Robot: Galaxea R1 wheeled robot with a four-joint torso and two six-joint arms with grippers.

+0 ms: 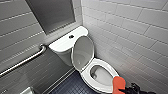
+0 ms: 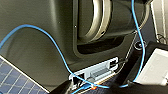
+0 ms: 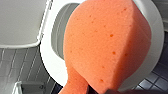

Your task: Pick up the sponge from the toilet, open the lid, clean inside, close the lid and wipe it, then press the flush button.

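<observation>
Right gripper [image 1: 124,90] is clamped tight on the narrow middle of the sponge [image 1: 118,83], an orange-red, pitted piece with its fat rounded end up. It's over the front rim of the toilet [image 1: 86,75], and the lid [image 1: 83,52] stands raised.

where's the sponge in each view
head view: the sponge is at the bottom right, over the front of the toilet seat, held by the right end effector.
left wrist view: faces the robot's dark body and a blue cable.
right wrist view: the sponge is large and close, in front of the toilet seat.
shared landmark: the white toilet seat beside the raised lid.
</observation>
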